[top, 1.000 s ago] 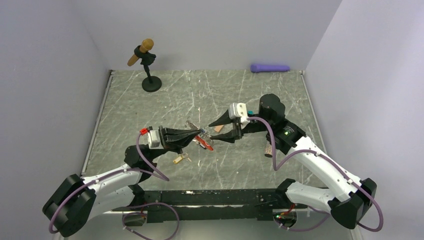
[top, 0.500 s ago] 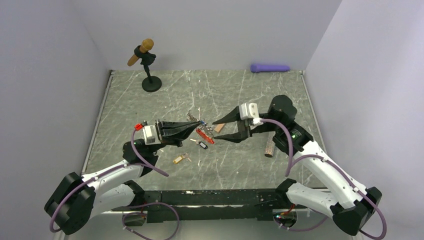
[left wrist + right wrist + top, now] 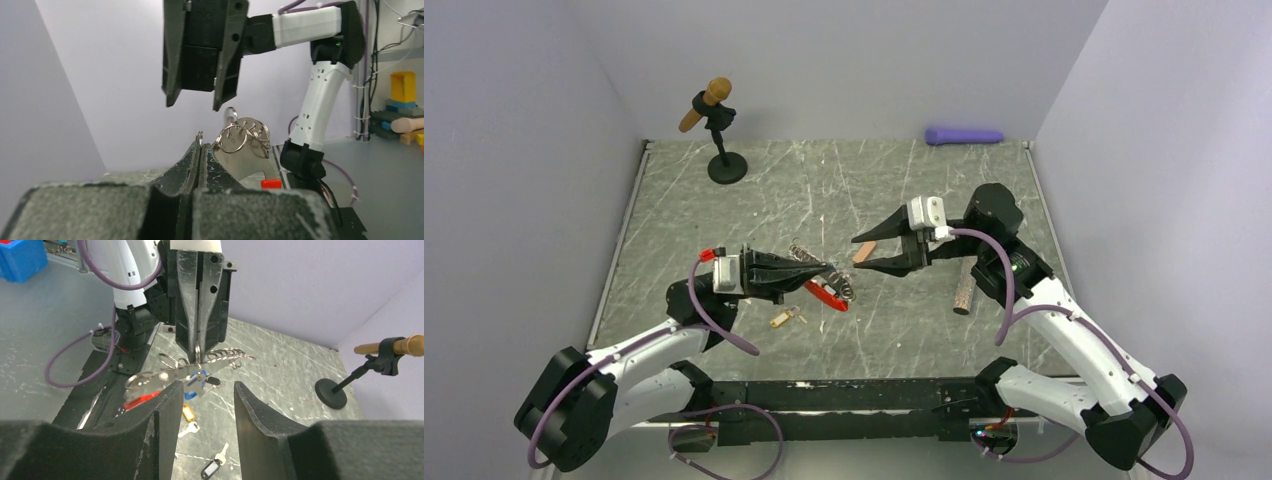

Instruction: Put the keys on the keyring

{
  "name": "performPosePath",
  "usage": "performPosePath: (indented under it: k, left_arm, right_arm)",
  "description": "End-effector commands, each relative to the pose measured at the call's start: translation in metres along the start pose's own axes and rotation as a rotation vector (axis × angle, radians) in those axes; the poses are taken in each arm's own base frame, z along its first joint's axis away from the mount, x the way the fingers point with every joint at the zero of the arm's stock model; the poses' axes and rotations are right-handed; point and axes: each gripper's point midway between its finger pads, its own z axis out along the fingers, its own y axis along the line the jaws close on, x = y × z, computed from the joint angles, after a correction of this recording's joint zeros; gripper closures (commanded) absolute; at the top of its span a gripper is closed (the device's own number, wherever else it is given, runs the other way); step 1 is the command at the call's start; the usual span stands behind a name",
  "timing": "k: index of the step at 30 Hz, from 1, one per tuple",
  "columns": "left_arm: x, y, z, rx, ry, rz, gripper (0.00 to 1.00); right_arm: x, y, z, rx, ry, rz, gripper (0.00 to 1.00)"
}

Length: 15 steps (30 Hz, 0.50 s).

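My left gripper (image 3: 828, 271) is shut on a thin silver ring (image 3: 200, 135) of the keyring and holds it above the table. The keyring's silver rings and chain (image 3: 244, 136) hang beside the fingers, with the red clip (image 3: 824, 296) below. A curved blue piece (image 3: 193, 389) hangs with the bunch. A yellow-tagged key (image 3: 785, 318) and a black-tagged key (image 3: 213, 469) lie on the table. My right gripper (image 3: 860, 253) is open and empty, facing the left gripper just short of the bunch, which shows in the right wrist view (image 3: 165, 376).
A tan block (image 3: 862, 256) lies on the table under my right fingers. A brown rod (image 3: 964, 289) lies right of them. A microphone on a black stand (image 3: 715, 120) is at the back left and a purple cylinder (image 3: 964, 135) at the back right.
My left gripper has swung the keyring a little toward the near side, and the red clip now hangs lower. My right gripper has drawn back to the right and risen slightly.
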Motion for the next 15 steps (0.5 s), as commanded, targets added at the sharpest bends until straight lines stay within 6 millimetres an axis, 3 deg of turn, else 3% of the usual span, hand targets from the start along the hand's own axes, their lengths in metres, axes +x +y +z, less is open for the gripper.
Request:
performPosePath:
  k: [1, 7, 15]
  left_arm:
    - [-0.036, -0.020, 0.006, 0.127, -0.080, 0.118, 1.00]
    - [-0.029, -0.017, 0.004, 0.120, -0.031, 0.127, 1.00]
    - [-0.023, -0.016, 0.005, 0.139, 0.002, 0.116, 1.00]
  right_arm:
    - [-0.007, -0.001, 0.001, -0.015, -0.010, -0.018, 0.54]
    - [-0.006, -0.001, 0.002, -0.018, -0.010, -0.001, 0.55]
    - [0.015, 0.013, 0.018, -0.071, 0.023, 0.023, 0.71]
